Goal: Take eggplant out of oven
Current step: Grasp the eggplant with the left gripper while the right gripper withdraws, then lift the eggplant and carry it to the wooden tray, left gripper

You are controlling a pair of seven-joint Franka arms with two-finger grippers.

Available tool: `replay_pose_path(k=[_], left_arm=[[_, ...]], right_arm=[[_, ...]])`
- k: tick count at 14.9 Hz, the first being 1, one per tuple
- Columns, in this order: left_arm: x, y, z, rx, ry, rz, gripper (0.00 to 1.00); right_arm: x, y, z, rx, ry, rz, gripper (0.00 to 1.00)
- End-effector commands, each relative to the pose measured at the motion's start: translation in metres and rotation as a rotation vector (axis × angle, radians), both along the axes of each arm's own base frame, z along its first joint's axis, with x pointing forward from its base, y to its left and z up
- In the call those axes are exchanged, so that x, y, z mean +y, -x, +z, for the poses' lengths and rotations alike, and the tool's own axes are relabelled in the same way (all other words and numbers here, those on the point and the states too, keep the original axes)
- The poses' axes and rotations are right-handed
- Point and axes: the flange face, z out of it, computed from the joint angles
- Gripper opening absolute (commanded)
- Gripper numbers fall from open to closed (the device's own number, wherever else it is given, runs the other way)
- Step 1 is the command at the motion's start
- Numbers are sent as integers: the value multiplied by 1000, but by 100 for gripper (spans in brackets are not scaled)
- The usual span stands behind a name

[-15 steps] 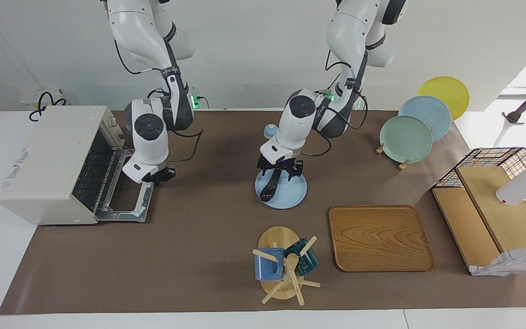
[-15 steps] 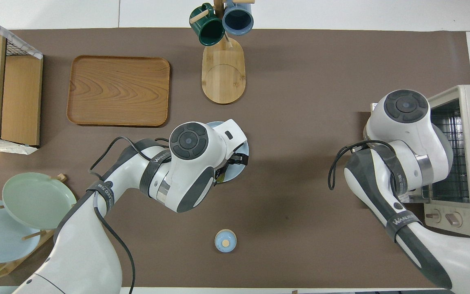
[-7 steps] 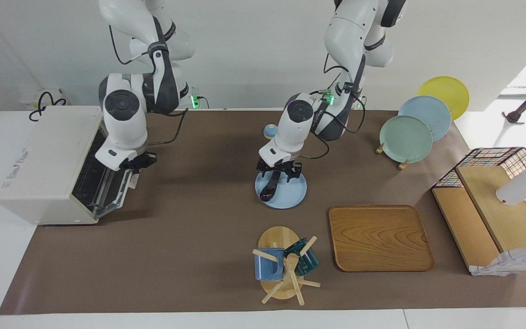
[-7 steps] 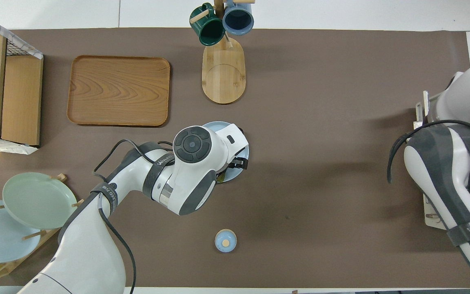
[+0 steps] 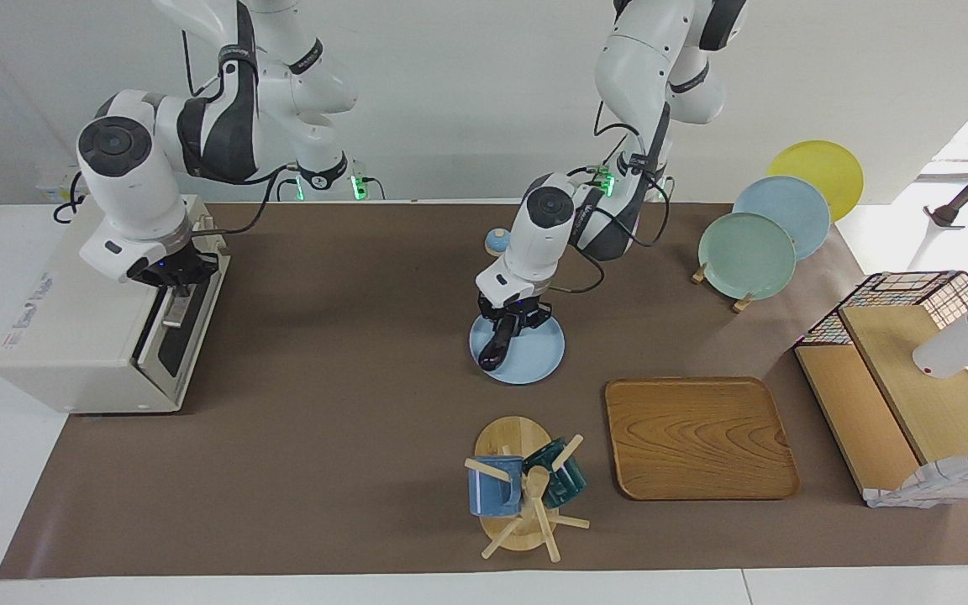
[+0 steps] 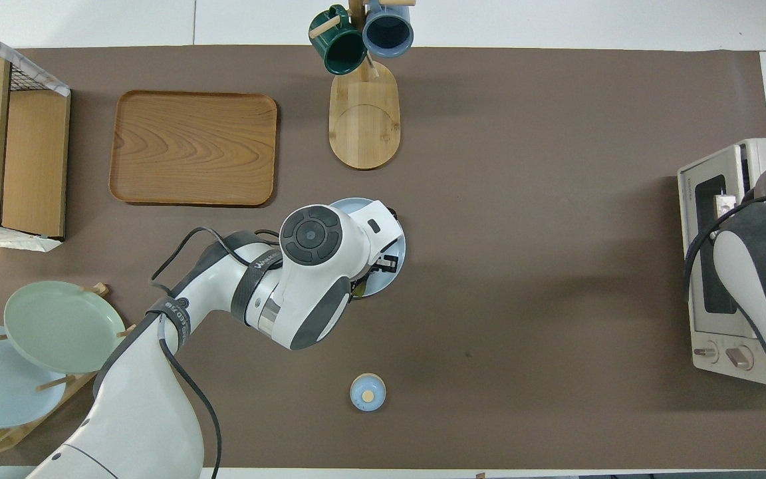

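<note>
— Where is the slim dark purple eggplant (image 5: 494, 344) lying?

— On the round light blue plate (image 5: 534, 360), mid tabletop (image 5: 349, 437), out of the cream-white boxy oven (image 5: 81, 328). The left gripper (image 5: 511, 323) is closing around its upper end.

— And the right gripper (image 5: 175, 282)?

— It is shut, touching the top of the nearly closed oven door at the right arm's end.

eggplant (image 5: 492, 346): dark purple, perhaps black | plate (image 5: 534, 360): light blue | oven (image 5: 72, 328): cream-white
</note>
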Motion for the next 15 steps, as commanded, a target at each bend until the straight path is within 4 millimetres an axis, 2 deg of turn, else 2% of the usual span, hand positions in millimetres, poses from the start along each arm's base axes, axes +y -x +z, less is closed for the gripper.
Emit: replay_pose_path(k=[1, 2, 4, 5, 6, 7, 8, 9, 10, 11, 13, 15], left_arm=[[3, 0, -1, -7, 9, -4, 38], [3, 0, -1, -5, 9, -2, 34], [5, -1, -1, -3, 7, -1, 15], [6, -3, 0, -4, 8, 3, 0], [8, -5, 3, -5, 11, 9, 0], [12, -9, 7, -8, 14, 18, 0], [25, -19, 13, -8, 19, 49, 0], [34, -27, 26, -10, 22, 65, 0], [41, -37, 43, -8, 24, 81, 0], [56, -53, 61, 1, 22, 109, 0], [88, -88, 94, 17, 21, 168, 0], [123, -123, 109, 25, 32, 220, 0]], right_arm=[[-17, 16, 10, 29, -1, 21, 0], [-20, 19, 13, 32, -3, 22, 0], [-7, 27, 56, 21, -42, -5, 0], [0, 27, 74, 19, -74, -16, 0], [9, 25, 86, 10, -114, -22, 0], [22, 22, 89, 4, -141, -15, 0], [31, 20, 93, 0, -146, -10, 0], [32, 21, 101, -11, -145, -22, 16], [34, 21, 104, -12, -145, -30, 55], [35, 20, 111, -32, -155, -32, 100], [39, 14, 125, -70, -169, -52, 100], [42, 11, 122, -73, -190, -58, 100]])
